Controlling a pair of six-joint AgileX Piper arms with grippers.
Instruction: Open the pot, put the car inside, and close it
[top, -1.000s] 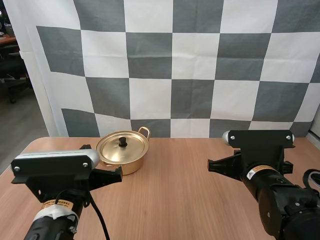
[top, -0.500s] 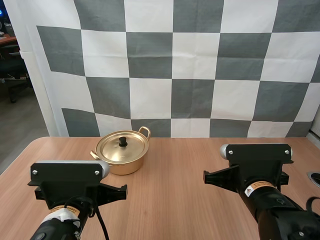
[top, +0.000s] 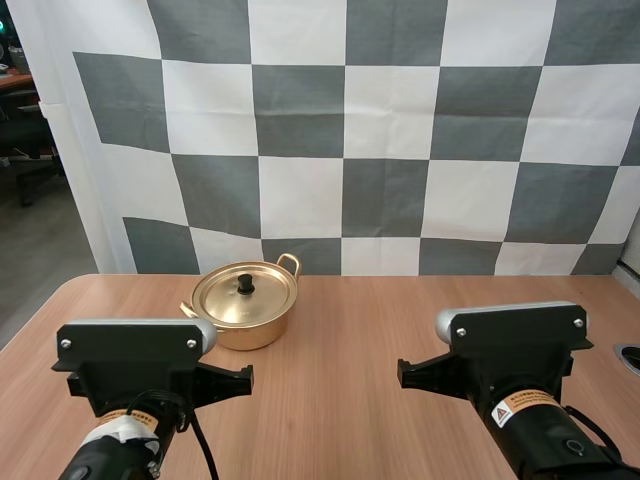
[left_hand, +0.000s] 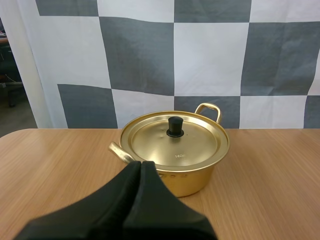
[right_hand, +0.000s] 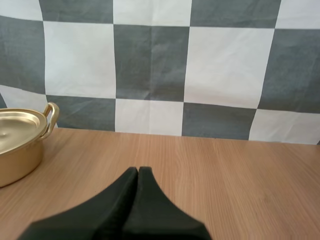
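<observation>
One golden pot (top: 245, 320) stands toward the far left of the wooden table (top: 350, 360), its lid (top: 245, 297) seated on it with a black knob (top: 245, 284) at the centre. In the left wrist view the left gripper (left_hand: 140, 164), fingers pressed together into one dark wedge, points at the pot from close by and covers part of the near handle (left_hand: 118, 150). The right gripper (right_hand: 138, 170), fingers likewise closed on nothing, is well apart to the pot's right. From there the pot is cut off, leaving one loop handle (right_hand: 50, 117) and a slice of lid.
</observation>
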